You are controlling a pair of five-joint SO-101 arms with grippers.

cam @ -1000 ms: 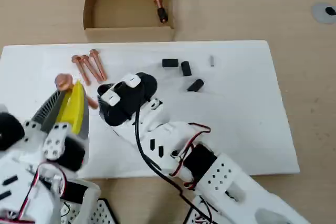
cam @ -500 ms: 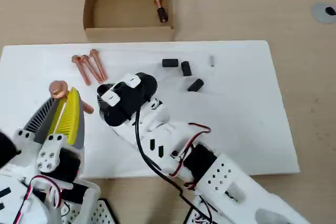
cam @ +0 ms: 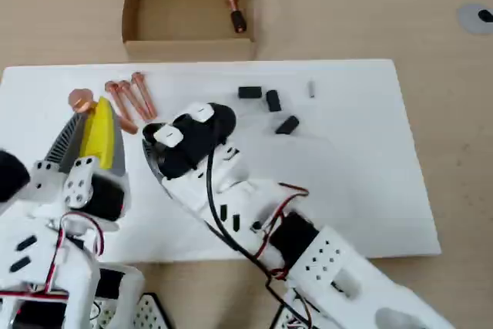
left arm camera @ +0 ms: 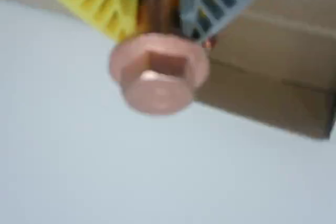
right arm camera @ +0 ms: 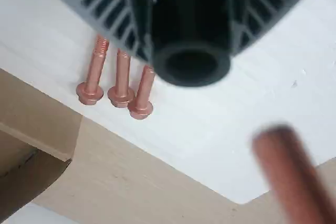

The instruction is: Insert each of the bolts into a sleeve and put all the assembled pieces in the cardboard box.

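My left gripper (cam: 94, 113), with one yellow and one grey finger, is shut on a copper bolt (cam: 81, 100) whose flanged head points away from the arm. In the left wrist view the bolt head (left arm camera: 159, 74) sits just past the left gripper (left arm camera: 160, 1). My right gripper (right arm camera: 191, 30) is shut on a black sleeve (right arm camera: 191, 51), open end outward. The held bolt's shank (right arm camera: 291, 171) shows blurred beside it, apart from the sleeve. Three loose bolts (cam: 128, 98) lie on the white board (cam: 354, 175). Three loose sleeves (cam: 271, 102) lie further right. The cardboard box (cam: 185, 44) holds one assembled piece (cam: 236, 15).
The right arm's wrist (cam: 189, 140) covers the board's middle, close beside the left gripper. A small grey pin (cam: 311, 88) lies near the sleeves. A grey disc (cam: 475, 17) sits on the wooden table at the far right. The box corner (right arm camera: 31, 150) is near the three bolts (right arm camera: 118, 85).
My left gripper has carried the bolt toward the box, its head now beside the three loose bolts. The right wrist shifted slightly, still holding the sleeve.
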